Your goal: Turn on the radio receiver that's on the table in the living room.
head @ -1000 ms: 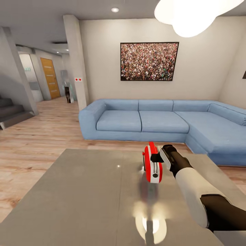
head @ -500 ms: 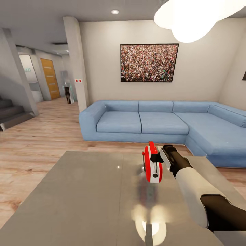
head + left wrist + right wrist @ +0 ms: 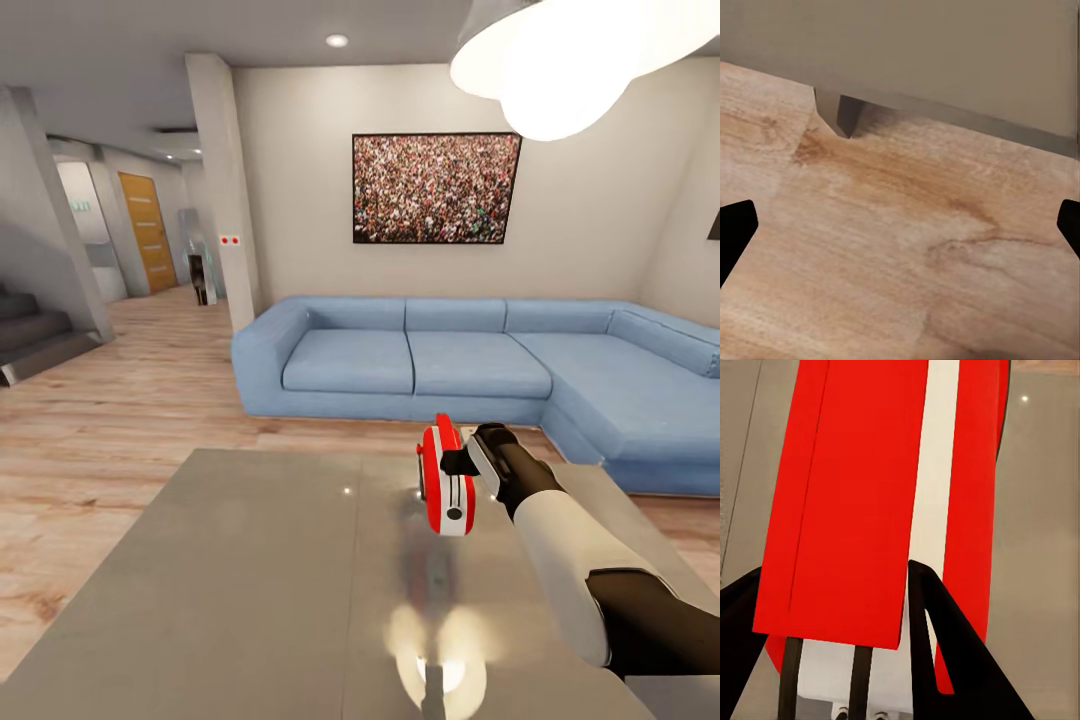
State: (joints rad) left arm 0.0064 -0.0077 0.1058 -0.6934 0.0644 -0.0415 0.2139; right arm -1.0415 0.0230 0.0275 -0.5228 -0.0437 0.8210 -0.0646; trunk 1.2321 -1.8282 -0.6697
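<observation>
Radio receiver [image 3: 446,479]: red, white edge band, held on edge above the grey glossy worktop [image 3: 250,580], toward its far right part, with its blurred red reflection on the surface beneath. Right gripper [image 3: 462,462] is clenched on the radio receiver; a black finger crosses the white band near its upper end. Right arm, white forearm with black joints, reaches in from the lower right of the head view. In the right wrist view the red casing [image 3: 862,502] and white stripe run lengthwise between the two black fingers [image 3: 945,637], with the worktop [image 3: 1042,547] behind.

Left gripper [image 3: 900,232]: jaws spread wide apart, released, holding nothing; dark fingertips [image 3: 735,225] sit at opposite edges of the left wrist view. Wood floor [image 3: 892,247] lies below it, and the worktop's edge and one leg [image 3: 840,116] show.

Surroundings: light-blue L-shaped sofa [image 3: 450,360] beyond the worktop, framed crowd photo [image 3: 435,188] on the wall above it, bright pendant lamp [image 3: 570,55] overhead, its glare reflected on the worktop. Stairs [image 3: 30,335] and an orange door [image 3: 147,230] at far left.
</observation>
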